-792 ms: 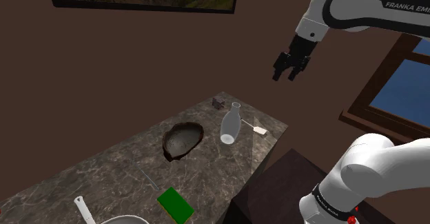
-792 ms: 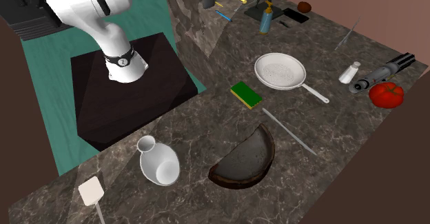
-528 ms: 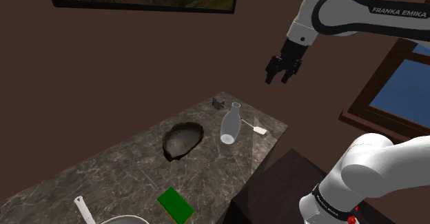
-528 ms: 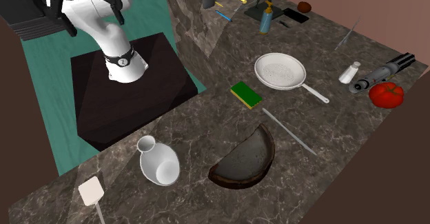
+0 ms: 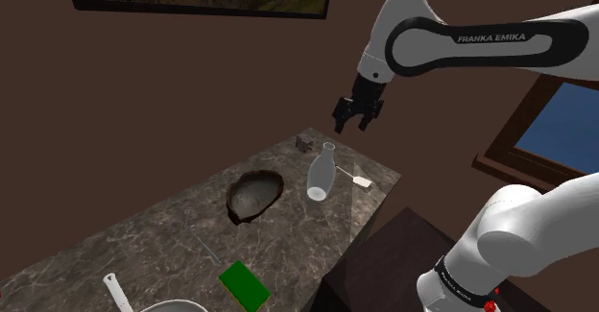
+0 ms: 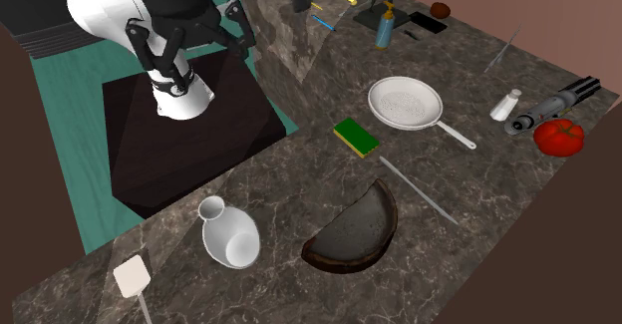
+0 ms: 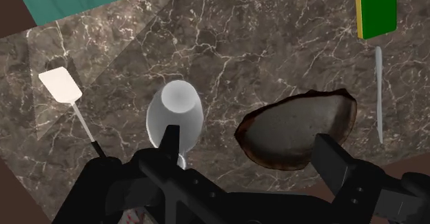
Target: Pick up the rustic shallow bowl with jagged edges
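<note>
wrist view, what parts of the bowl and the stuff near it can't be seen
Wrist view:
Bowl: part of its rim, behind one finger of the pincer.
White vase: the end nearest the pincer, behind the other finger.
Green sponge: cut off by the picture's edge.

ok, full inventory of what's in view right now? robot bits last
counter: 1, dark veined marble, next to the stand
shallow bowl: 1, dark brown, jagged rim, on the counter beside the vase
vase: 1, white, between bowl and spatula
spatula: 1, white, near the counter's end
sponge: 1, green with yellow edge, between bowl and pan
thin rod: 1, grey, alongside the bowl
pan: 1, white, mid-counter
shaker: 1, white, past the pan
cylindrical tool: 1, dark, by the shaker
tomato: 1, red, by the tool
bottle: 1, blue, far counter
stand: 1, dark box, on teal floor
arm: 1, white
claw: 1, black, open, high above the counter
</note>
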Controlling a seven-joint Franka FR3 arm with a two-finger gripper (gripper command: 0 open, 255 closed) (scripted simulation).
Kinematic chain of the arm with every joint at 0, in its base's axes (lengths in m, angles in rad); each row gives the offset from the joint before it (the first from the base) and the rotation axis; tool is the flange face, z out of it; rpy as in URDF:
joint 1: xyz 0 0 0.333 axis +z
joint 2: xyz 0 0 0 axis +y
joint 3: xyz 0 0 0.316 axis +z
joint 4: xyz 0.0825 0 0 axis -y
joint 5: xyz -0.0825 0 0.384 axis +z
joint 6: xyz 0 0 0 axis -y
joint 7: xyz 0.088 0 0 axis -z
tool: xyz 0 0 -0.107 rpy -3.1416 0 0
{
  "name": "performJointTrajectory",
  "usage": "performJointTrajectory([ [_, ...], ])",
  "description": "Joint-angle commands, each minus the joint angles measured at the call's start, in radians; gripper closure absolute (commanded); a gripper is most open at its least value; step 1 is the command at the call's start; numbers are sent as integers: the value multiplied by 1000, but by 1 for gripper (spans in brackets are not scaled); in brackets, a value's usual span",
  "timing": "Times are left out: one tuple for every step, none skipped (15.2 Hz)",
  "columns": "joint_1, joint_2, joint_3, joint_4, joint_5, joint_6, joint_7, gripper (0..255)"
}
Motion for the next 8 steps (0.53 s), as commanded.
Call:
performJointTrajectory([
  [7,60,26,4,2,53,26,0],
  [11,90,40,10,1,75,40,0],
  [14,121,54,18,0,97,55,0],
  [18,153,67,27,-2,118,70,0],
  [21,186,80,37,-6,138,86,0],
  [24,219,93,48,-10,158,102,0],
  [27,253,105,61,-16,177,119,0],
  [30,288,117,74,-23,195,136,0],
])
